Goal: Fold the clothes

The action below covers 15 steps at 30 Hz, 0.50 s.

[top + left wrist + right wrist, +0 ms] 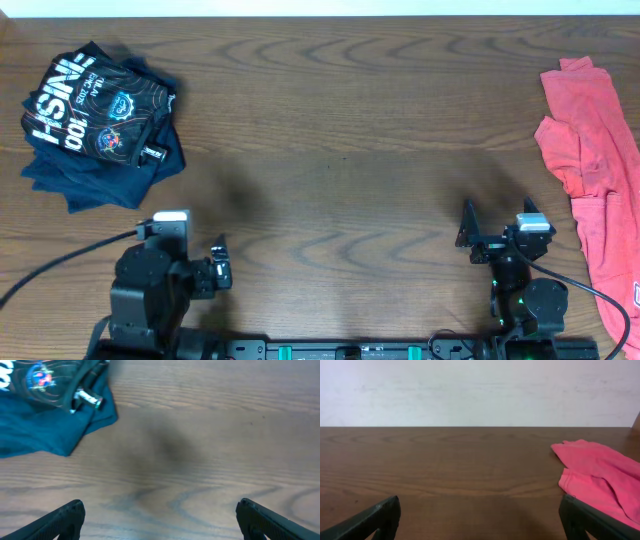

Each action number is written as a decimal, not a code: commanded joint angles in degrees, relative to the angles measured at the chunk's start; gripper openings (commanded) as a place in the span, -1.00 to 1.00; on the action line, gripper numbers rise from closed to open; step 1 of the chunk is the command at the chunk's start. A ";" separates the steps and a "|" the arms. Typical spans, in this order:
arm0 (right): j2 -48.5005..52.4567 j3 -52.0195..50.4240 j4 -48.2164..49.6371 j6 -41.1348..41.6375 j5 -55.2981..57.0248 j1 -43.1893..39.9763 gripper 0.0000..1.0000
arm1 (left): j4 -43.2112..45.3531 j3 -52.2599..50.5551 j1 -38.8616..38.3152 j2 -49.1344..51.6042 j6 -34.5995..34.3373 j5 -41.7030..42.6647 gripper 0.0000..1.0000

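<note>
Plainly, the black jersey [100, 110] reads "100"; left hand [220, 263] and right hand [470, 235] gape empty.

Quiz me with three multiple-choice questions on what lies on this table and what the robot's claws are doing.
1. Where on the table does the black jersey lie?
A. dead centre
B. far left corner
C. right edge

2. What colour is the shirt at the right edge?
A. coral red
B. green
C. white

3. How do the left gripper and right gripper stand?
A. both shut on cloth
B. one open, one shut
C. both open, empty

Answers:
1 B: the overhead view shows it in the far left corner.
2 A: it looks red in both the overhead and right wrist views.
3 C: each wrist view shows fingers wide apart with nothing between them.
</note>
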 commanded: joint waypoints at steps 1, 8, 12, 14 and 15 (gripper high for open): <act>-0.26 -0.07 -0.24 -1.05 -0.22 -0.72 0.99 | 0.33 -3.45 1.99 -3.72 0.55 -0.94 0.96; -0.26 -0.07 -0.24 -1.05 -0.22 -0.72 0.99 | 11.28 -16.52 3.48 -12.37 0.55 -0.94 0.96; -0.26 -0.07 -0.22 -1.05 -0.22 -0.72 0.99 | 21.59 -26.01 3.48 -17.79 0.52 -0.48 0.96; -0.26 -0.07 -0.22 -1.05 -0.22 -0.72 0.99 | 26.38 -30.49 3.52 -20.24 0.50 0.00 0.96; -0.26 -0.07 -0.24 -1.05 -0.22 -0.72 0.99 | 28.55 -32.30 3.63 -21.22 0.50 0.33 0.96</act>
